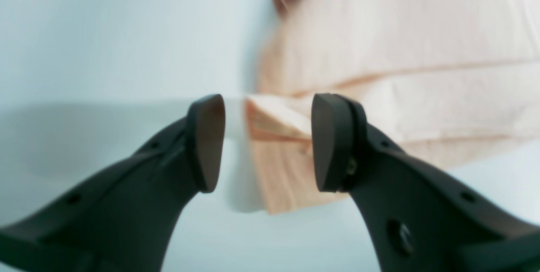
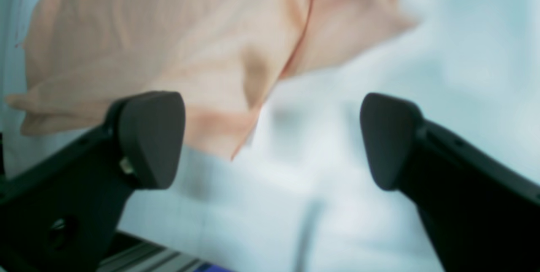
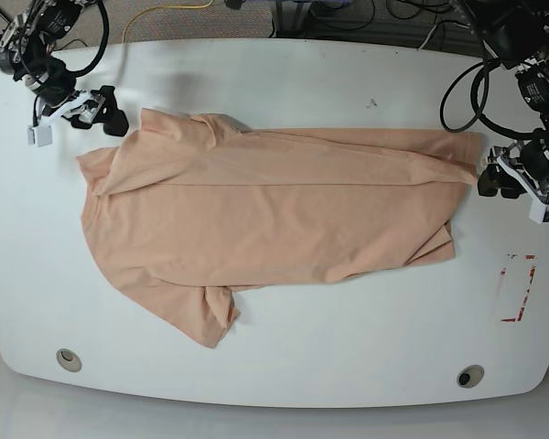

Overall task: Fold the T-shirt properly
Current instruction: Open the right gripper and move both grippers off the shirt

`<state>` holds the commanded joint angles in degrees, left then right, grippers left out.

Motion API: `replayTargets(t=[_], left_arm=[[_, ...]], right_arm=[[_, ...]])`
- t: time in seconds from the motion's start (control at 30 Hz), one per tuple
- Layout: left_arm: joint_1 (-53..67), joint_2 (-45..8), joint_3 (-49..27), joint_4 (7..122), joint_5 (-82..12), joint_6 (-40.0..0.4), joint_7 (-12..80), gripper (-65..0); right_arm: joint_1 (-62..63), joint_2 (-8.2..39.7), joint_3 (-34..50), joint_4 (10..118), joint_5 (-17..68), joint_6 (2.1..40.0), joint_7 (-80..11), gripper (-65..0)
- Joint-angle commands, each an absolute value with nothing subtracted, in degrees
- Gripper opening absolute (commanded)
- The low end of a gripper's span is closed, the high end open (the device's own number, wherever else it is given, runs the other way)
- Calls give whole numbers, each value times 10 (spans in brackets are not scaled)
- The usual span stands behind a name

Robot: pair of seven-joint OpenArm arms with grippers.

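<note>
The peach-pink T-shirt (image 3: 274, 210) lies spread sideways on the white table (image 3: 348, 347), partly folded lengthwise, with one sleeve (image 3: 206, 315) sticking out toward the front. Its emoji print is hidden. My left gripper (image 3: 490, 178) is open at the shirt's right end. In the left wrist view (image 1: 268, 143) a layered corner of cloth (image 1: 278, 128) lies between the jaws, unclamped. My right gripper (image 3: 112, 110) is open at the shirt's far left corner. In the right wrist view (image 2: 270, 141) the jaws stand wide apart and empty, with the shirt (image 2: 168, 44) just beyond them.
A red-outlined mark (image 3: 515, 291) sits on the table at the right. Two round holes (image 3: 69, 358) (image 3: 469, 376) lie near the front edge. Cables (image 3: 366, 14) run behind the far edge.
</note>
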<state>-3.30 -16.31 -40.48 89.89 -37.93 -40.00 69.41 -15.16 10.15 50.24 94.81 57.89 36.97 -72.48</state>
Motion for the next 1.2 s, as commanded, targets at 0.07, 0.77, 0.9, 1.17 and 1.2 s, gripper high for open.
replayTargets(t=[0.07,0.77,0.9,1.17,1.2], left_arm=[[-32,-164,-412,901,-379,-400,694,-338],[-34,-176,-460,907,-379,-400,694,-338],[-33,-176,-461,914,-379,-400,694,-338],[-32,-176,-461,913,-379,-400,694,-338],[-32,-176,-461,913,-379,-400,694,-338]], right_arm=[[-152,93,495,948,579,370,-725,-16],[-153,85,409,880,578,365,-687,-165],[-156,85,408,880,578,365,-687,-155],[-160,73,385,880,578,365,-687,-160],[-160,73,382,880,578,365,-687,-162]])
